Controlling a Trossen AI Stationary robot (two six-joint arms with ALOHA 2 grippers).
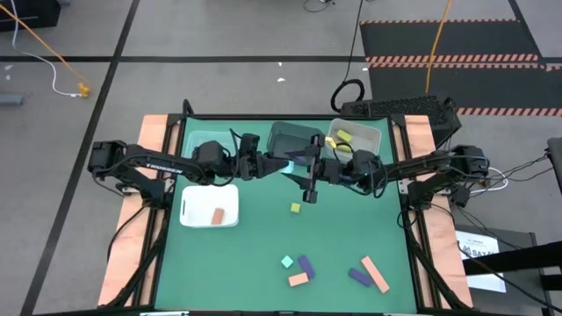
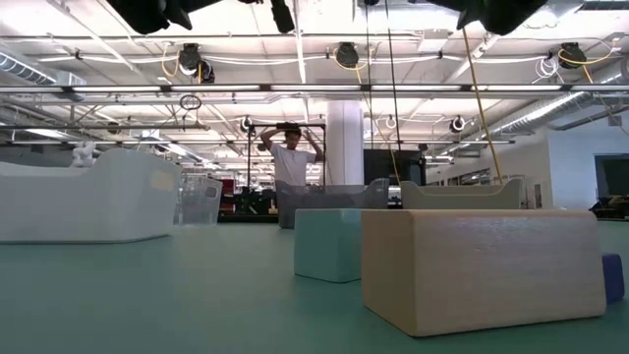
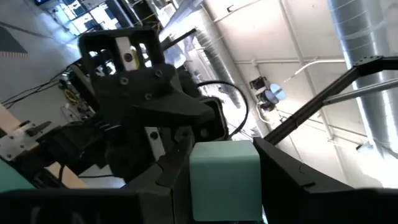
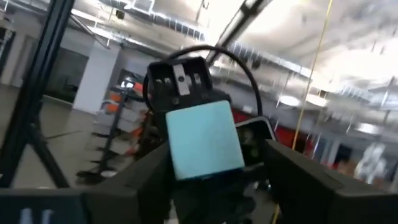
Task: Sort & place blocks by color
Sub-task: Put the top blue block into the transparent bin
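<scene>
Mint-teal block in left gripper, "TROSSEN" on arm

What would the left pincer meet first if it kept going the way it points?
The right pincer, facing it above the table. The left pincer grips a mint block between them, mid-handover by the look of it.

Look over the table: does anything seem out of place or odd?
One thing: a mint-teal block sits in mid-air over the table's middle, clamped in the left gripper, with the open right gripper meeting it tip to tip. Nothing else stands out.
</scene>
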